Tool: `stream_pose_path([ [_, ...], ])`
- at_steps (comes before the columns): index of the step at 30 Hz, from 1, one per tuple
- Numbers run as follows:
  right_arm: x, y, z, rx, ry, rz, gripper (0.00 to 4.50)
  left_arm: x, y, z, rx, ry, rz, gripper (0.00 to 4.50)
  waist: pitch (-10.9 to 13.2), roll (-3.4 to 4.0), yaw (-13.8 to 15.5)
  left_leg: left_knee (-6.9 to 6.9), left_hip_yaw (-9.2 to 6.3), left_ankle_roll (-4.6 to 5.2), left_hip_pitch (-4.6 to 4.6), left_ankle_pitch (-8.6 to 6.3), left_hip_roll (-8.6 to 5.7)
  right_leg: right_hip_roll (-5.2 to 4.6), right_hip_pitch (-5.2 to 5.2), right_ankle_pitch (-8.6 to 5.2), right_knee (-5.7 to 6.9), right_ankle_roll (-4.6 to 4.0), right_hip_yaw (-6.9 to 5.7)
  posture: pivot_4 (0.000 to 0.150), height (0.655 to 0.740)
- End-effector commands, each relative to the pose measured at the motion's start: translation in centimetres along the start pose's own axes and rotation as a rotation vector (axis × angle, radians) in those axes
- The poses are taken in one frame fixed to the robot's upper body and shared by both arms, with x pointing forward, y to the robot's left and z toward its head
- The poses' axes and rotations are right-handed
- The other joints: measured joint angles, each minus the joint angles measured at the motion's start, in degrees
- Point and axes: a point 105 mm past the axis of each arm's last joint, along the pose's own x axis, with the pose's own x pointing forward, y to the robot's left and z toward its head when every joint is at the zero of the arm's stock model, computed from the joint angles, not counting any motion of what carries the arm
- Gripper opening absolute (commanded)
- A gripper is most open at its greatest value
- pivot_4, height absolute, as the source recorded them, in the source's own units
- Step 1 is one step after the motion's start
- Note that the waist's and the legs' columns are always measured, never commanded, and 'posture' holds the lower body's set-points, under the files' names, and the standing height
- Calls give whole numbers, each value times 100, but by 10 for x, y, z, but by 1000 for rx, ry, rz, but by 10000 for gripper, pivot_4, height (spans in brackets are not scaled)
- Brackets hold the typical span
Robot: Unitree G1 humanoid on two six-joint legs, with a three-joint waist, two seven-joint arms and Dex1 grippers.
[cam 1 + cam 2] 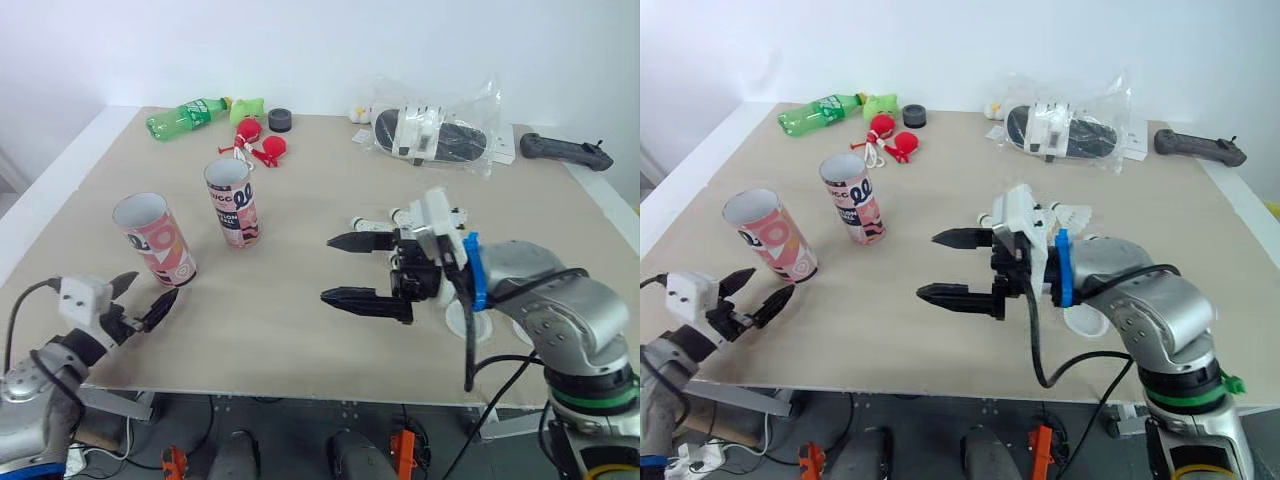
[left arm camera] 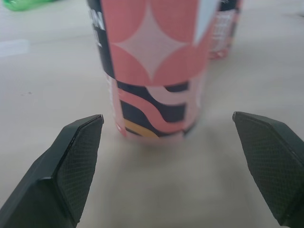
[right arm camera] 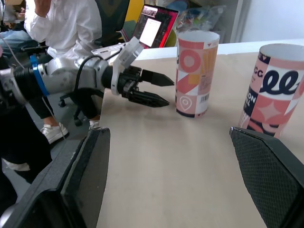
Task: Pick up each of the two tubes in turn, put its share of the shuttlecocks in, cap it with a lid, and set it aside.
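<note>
First pickup: your left gripper (image 1: 150, 290) is spread wide, pink tube (image 1: 155, 238) just ahead; advance, then close. Right gripper (image 1: 328, 268) likewise spread.

Near tube (image 1: 155, 238) left of far tube (image 1: 232, 203), bottle (image 1: 187, 117) behind both

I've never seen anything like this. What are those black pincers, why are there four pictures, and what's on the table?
This is a humanoid robot with two arms. Two pictures come from cameras in its head, looking down; the other two from a camera on each wrist. The black pincers are its claws: the left claw is open facing a pink tube, the right claw is open above the table. Neither holds anything. A second tube stands behind, both upright and uncapped. Shuttlecocks lie by the right arm; a green bottle and a plastic bag lie at the far edge.
</note>
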Motion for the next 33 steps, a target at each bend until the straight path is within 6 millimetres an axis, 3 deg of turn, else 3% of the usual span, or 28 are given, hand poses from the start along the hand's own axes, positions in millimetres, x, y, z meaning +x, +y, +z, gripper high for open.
stream_pose_path([
  [1,5,-1,8,-55,-19,6,43237,10,4,4,33,-44,44,45000,0,0,1,2,-2,0,1,0,1,2,2,1,0,2,0,1500,7400],
  [17,13,-4,5,-74,-31,-12,43237,68,-1,-1,-41,-108,30,45000,0,1,82,3,-32,5,-2,4,4,22,8,3,5,0,-13,1500,7400],
  [24,12,-3,4,-71,-27,-17,43237,76,0,-2,-26,-111,20,45000,0,1,91,1,-32,6,-3,4,4,22,7,3,5,0,-13,1500,7400],
  [28,12,-3,4,-70,-26,-20,45000,75,1,-5,-21,-97,20,33719,1,2,93,2,-33,5,-3,4,4,22,8,2,5,0,-14,1500,7400],
  [33,10,-3,3,-65,-25,-26,45000,73,1,-5,-12,-99,17,33719,1,2,93,2,-33,6,-2,4,4,22,8,2,5,1,-14,1500,7400],
])
